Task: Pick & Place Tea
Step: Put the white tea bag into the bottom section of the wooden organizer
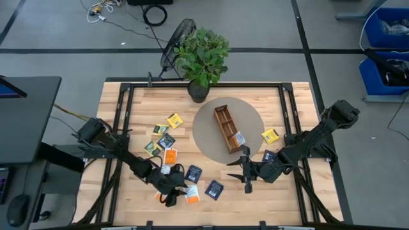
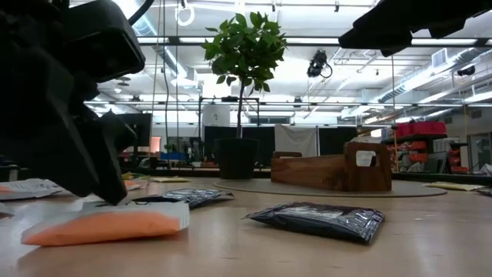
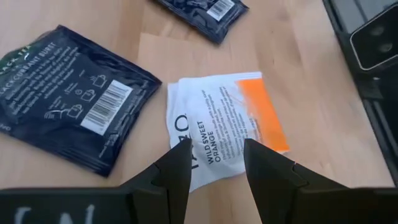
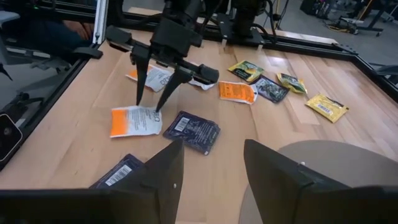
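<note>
An orange-and-white tea sachet (image 3: 230, 118) (image 1: 192, 195) (image 4: 132, 120) lies flat on the table's near-left part. My left gripper (image 3: 217, 155) (image 1: 171, 193) is open, and its fingertips come down over the sachet's white end. Navy sachets (image 1: 193, 172) (image 1: 214, 189) lie beside it. More sachets, orange (image 1: 169, 156), green-and-black (image 1: 165, 140) and yellow (image 1: 174, 120), are scattered farther back. My right gripper (image 1: 241, 176) (image 4: 211, 162) is open and hovers near the round mat's near edge, holding nothing. One sachet (image 1: 238, 138) sits in the wooden tray (image 1: 223, 121). My left gripper's open fingers (image 4: 140, 93) point down, slanting, at the white end (image 3: 186, 134) of the orange-and-white sachet. I cannot tell whether they touch it. The sachet lies flat on the table.
The tray rests on a round beige mat (image 1: 208, 137). A yellow sachet (image 1: 270, 135) and a navy one (image 1: 268, 155) lie right of the mat. A potted plant (image 1: 203, 61) stands at the far edge. Black frame rails (image 1: 121, 128) run along the table's sides.
</note>
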Controlling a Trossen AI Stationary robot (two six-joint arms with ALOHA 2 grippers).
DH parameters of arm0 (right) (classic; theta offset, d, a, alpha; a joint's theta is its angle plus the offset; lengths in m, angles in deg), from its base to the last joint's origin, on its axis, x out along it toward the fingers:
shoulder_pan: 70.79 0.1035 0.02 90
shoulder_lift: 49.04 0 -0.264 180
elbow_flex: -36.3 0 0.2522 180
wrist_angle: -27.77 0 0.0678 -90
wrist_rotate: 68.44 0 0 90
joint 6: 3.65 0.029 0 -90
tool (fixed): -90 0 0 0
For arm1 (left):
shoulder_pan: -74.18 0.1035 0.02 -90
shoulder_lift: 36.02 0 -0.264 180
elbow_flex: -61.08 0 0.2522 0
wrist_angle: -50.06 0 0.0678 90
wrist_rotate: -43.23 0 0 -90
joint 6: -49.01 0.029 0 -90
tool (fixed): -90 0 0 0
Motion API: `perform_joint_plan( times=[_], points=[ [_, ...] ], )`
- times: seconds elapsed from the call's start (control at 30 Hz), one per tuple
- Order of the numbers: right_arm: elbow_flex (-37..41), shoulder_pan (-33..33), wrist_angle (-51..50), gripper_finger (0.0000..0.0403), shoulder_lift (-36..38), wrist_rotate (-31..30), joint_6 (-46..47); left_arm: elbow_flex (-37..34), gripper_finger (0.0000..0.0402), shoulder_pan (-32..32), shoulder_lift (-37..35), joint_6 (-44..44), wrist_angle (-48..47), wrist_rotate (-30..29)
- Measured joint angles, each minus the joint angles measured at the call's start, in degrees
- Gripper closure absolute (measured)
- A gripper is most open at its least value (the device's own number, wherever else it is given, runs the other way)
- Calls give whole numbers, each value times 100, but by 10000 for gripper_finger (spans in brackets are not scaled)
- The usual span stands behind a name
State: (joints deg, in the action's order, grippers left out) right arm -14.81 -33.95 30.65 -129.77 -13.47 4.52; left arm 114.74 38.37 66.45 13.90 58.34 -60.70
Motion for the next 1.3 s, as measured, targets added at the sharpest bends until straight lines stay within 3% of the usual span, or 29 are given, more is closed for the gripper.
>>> perform_joint_plan(
  times=[0.47, 0.73, 1.03, 1.3],
  points=[
    [0, 0, -2, 225, 0, 0, 19, 4, 250, 0, -26, 287, 117, -17],
    [0, 0, -2, 225, 0, 0, 39, 4, 250, 51, -26, 96, -451, -533],
    [0, 0, -4, 225, 0, 2, 37, 79, 250, 59, -72, 195, -223, -362],
    [0, 0, -10, 225, -4, 11, 37, 276, 250, 39, -133, 235, -1087, -407]
  ],
)
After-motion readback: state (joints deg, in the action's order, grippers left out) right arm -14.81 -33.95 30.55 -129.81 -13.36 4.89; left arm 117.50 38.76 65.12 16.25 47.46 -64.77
